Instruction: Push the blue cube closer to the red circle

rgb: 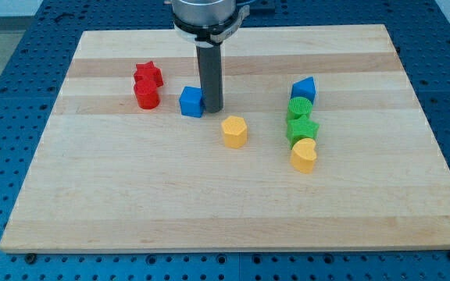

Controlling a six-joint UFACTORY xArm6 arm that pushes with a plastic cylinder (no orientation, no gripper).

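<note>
One blue cube (191,102) sat between your red circle (146,95) and my tip (212,108), touching it; no pincer fitted.

I see a blue cube (191,101) at my tip's (212,108) left, red circle (146,95) beyond, yellow hexagon (234,131) below it, pale striped wooden board (131,195), dark rod (210,74)

Two red blocks (147,84); two blue (191,101); two green (301,119); two yellow (234,131).
</note>
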